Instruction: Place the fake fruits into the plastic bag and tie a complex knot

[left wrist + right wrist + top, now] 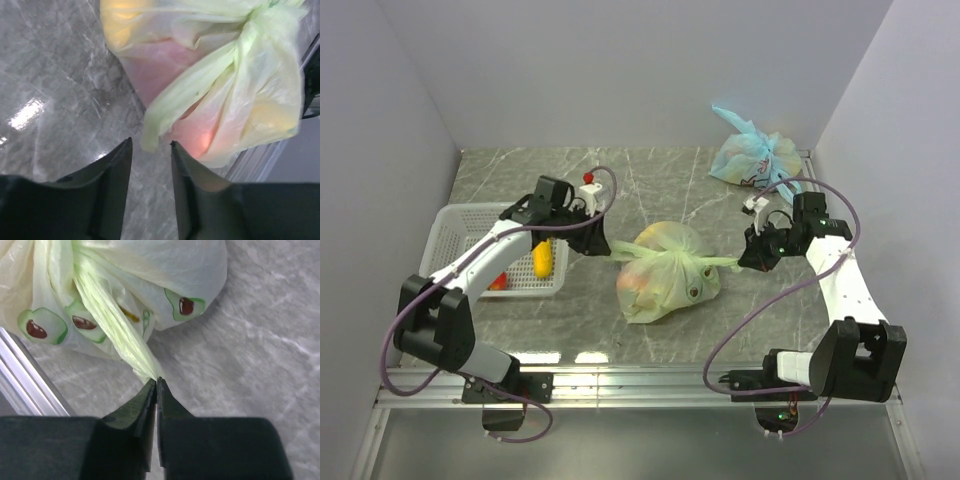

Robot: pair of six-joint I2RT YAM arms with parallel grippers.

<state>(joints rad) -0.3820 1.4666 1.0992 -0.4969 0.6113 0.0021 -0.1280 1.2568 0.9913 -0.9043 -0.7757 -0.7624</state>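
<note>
The pale yellow-green plastic bag (665, 270) lies mid-table with fruits showing pink and yellow through it (200, 75). Its knot (672, 256) sits on top, with two handle ends pulled out sideways. My right gripper (748, 262) is shut on the right handle end (120, 330), stretched taut. My left gripper (603, 248) is open; the left handle end (170, 110) hangs just beyond its fingertips (125, 150), not pinched. A yellow fruit (543, 258) and a red-orange one (498, 282) lie in the white basket (455, 225).
A light blue tied bag (752, 156) lies at the back right. A small white part sits on the left gripper, with red showing just above it. The white basket sits at the left. A metal rail (640, 375) runs along the near edge.
</note>
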